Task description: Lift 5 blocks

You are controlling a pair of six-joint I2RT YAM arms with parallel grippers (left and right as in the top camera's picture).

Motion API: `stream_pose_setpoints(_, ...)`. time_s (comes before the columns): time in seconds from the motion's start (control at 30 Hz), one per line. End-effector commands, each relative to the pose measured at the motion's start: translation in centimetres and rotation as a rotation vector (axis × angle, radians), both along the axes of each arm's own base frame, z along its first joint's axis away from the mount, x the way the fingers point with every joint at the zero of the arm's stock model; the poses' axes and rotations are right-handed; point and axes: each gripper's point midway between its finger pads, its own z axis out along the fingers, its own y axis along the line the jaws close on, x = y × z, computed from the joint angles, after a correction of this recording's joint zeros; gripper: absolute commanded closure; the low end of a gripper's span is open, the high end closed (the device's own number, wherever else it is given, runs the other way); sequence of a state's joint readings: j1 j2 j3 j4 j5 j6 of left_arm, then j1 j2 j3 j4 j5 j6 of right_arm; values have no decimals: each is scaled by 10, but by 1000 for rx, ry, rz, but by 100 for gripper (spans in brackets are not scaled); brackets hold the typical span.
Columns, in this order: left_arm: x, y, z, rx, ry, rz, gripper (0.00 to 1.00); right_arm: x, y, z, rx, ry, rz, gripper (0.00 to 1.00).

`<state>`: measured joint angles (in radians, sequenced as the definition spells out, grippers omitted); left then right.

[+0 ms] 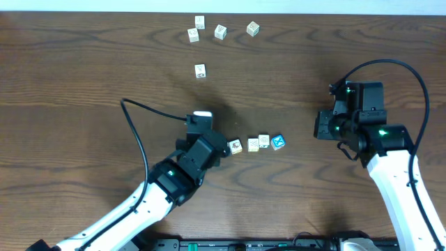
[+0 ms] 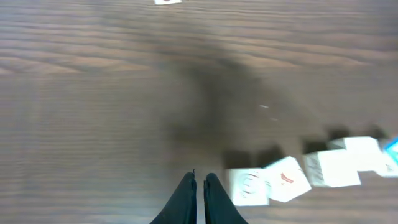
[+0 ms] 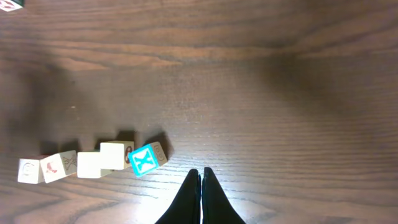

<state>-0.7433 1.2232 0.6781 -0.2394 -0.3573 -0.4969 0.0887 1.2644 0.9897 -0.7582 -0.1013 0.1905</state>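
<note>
Dark wood table (image 1: 83, 70), two arms over it. Five blocks (image 1: 253, 144) lie in a slightly crooked row near the middle, all flat on the wood, none lifted. The blue X block (image 3: 144, 160) is at the row's right end and the red-marked block (image 3: 59, 167) is second from the left. The left gripper (image 2: 199, 178) is pinched fully together with nothing between its fingers. Its tips are well above the table, clear of the row's left end block; they don't touch. The right gripper (image 3: 201, 173) is also closed tight and empty, near the blue X block but apart from it. Five other whitish cubes (image 1: 220, 31) are scattered toward the far edge, well apart from the row.
</note>
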Motion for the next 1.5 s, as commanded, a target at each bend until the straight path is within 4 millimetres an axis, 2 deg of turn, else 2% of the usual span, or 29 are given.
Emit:
stream_pose_setpoints(0.0,6,22,-13,63,14,70,93,-12,-3,-35,7,83,-28,99)
stream_pose_setpoints(0.07,8,29,-20,79,34,90,93,-20,-2,-57,24,118,-42,99)
stream_pose_setpoints(0.17,8,35,-30,93,59,114,93,-27,10,-76,81,131,-11,99)
stream_pose_setpoints(0.4,2,40,-53,70,121,189,93,-40,19,-107,97,144,23,99)
stream_pose_setpoints(0.63,-1,37,-68,69,165,190,93,-28,52,-124,202,139,162,99)
stream_pose_setpoints(0.8,-1,34,-68,59,167,184,93,-24,61,-144,213,162,187,99)
stream_pose_setpoints(1.1,1,31,-67,42,164,177,93,-22,84,-141,267,141,265,99)
stream_pose_setpoints(1.27,1,31,-67,42,164,177,93,-29,99,-139,288,146,315,99)
stream_pose_setpoints(1.47,0,31,-67,42,164,177,93,-27,100,-140,264,137,317,99)
